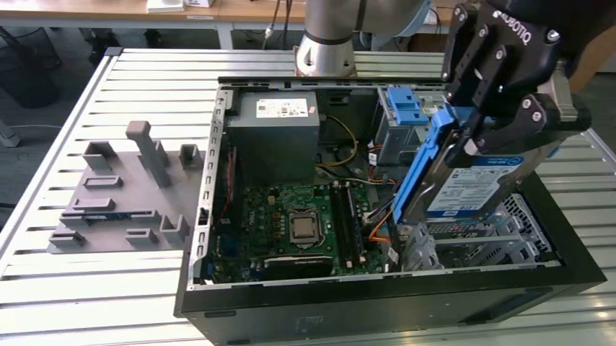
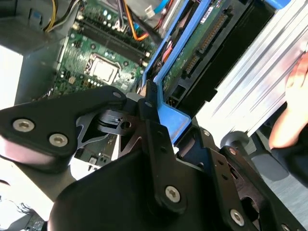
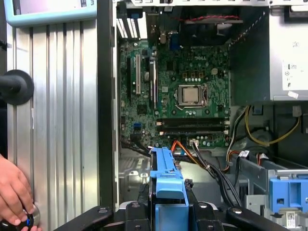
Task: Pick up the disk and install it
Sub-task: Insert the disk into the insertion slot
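My gripper (image 1: 486, 140) is shut on the disk (image 1: 481, 184), a silver-grey drive with a white-and-blue label in a blue bracket (image 1: 423, 169). I hold it on edge, tilted, above the metal drive cage (image 1: 486, 241) at the exterior view's right side of the open computer case (image 1: 385, 303). In the second wrist view the disk's green circuit underside (image 2: 197, 43) and bracket corner (image 2: 168, 118) sit between my black fingers (image 2: 149, 125). The first wrist view has the bracket (image 3: 166, 178) standing up from my gripper (image 3: 166, 214), with the motherboard (image 3: 187, 96) beyond it.
Inside the case are the motherboard (image 1: 298, 223), a grey power supply box (image 1: 274, 130), loose cables (image 1: 371, 169) and a blue latch piece (image 1: 405, 108). A grey fixture (image 1: 125, 194) lies on the slatted table. A person's hand (image 3: 12, 192) rests on the table beside the case.
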`<state>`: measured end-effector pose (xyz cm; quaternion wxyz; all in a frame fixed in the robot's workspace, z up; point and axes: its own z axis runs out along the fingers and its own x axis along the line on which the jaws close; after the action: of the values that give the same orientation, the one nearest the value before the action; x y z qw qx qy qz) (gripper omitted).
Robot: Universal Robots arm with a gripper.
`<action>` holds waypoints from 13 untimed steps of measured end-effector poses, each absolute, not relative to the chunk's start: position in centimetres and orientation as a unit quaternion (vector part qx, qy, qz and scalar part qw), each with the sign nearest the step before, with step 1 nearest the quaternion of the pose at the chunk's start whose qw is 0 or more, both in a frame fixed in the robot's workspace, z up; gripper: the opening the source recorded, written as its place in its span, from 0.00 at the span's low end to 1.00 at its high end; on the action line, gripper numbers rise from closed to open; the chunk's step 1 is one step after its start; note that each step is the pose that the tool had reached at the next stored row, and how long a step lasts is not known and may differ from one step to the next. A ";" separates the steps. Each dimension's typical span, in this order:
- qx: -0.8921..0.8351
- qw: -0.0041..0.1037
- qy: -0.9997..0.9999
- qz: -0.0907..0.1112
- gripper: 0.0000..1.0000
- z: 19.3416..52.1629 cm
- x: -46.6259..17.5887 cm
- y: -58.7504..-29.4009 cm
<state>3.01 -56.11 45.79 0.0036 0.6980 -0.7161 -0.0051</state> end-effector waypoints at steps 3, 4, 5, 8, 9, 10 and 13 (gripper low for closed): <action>0.698 0.003 -0.716 -0.005 0.36 45.7 3.9 -56.2; 0.698 0.003 -0.716 -0.005 0.36 45.6 4.1 -56.2; 0.698 0.004 -0.716 -0.005 0.36 45.6 4.3 -56.2; 0.698 0.004 -0.716 -0.005 0.36 45.5 5.1 -56.2; 0.698 0.004 -0.716 -0.005 0.36 45.5 5.3 -56.2; 0.698 0.004 -0.716 -0.005 0.36 45.5 5.5 -56.2; 0.698 0.004 -0.716 -0.005 0.36 45.4 6.1 -56.2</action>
<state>6.13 -56.23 45.36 0.0035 0.6980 -0.7161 -0.0051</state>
